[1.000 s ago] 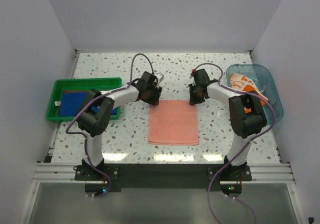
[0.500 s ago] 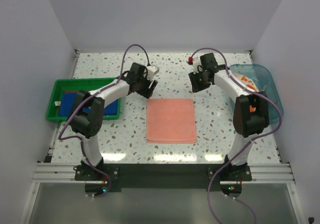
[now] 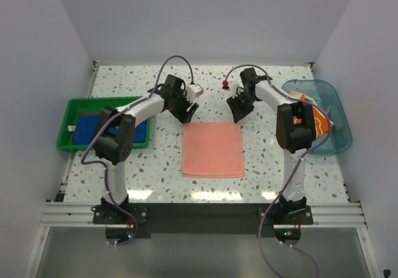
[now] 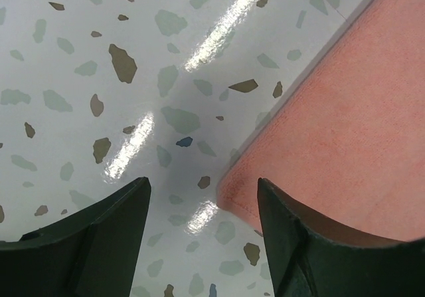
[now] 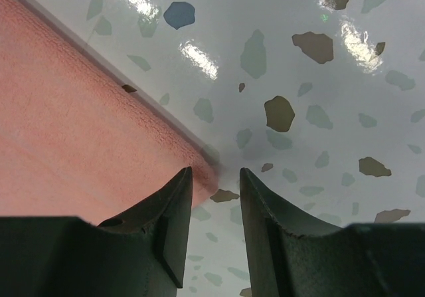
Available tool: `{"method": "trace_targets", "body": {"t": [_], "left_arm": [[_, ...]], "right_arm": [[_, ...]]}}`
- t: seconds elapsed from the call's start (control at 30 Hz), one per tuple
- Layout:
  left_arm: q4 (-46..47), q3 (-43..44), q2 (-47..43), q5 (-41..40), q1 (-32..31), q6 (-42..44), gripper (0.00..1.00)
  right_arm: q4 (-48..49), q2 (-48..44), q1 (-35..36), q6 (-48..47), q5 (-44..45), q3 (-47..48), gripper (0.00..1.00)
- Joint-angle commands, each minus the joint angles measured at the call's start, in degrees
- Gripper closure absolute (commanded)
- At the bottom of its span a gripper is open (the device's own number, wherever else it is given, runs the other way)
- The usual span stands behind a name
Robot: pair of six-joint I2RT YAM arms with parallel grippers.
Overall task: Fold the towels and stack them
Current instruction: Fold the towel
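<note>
A pink towel (image 3: 212, 149) lies flat on the speckled table (image 3: 273, 160), folded to a near square. My left gripper (image 3: 188, 112) is open and empty just above the towel's far left corner (image 4: 232, 194); the corner lies between its fingers. My right gripper (image 3: 237, 112) is open with a narrower gap, empty, over the towel's far right corner (image 5: 207, 167). A royal blue towel (image 3: 90, 129) lies in the green tray (image 3: 106, 101) at left, with a strip of rust-brown towel (image 3: 93, 112) at its far side. An orange flowered towel (image 3: 309, 107) lies in the clear blue tub (image 3: 333, 132) at right.
White walls enclose the table on three sides. The green tray stands at the left edge and the blue tub at the right edge. Cables loop above both wrists.
Both grippers have lifted off the pink towel's far edge and drawn back toward the far side. The towel now lies flatter and a little further left.
</note>
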Motion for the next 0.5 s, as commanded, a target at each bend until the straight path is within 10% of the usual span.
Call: {"method": "trace_targets", "body": {"t": [0.0,0.47], "left_arm": [[-1.9,2.8,1.0,2.8,0.6,2.5,0.3],[-4.0,4.4,3.6,4.3,0.6,2.8,0.37]], "right_arm": [[-4.3,1.2,0.1,-3.4,-1.7,3.2,0.62],[-4.9,5.5,1.4,-5.3,0.0,2.4,0.78]]}}
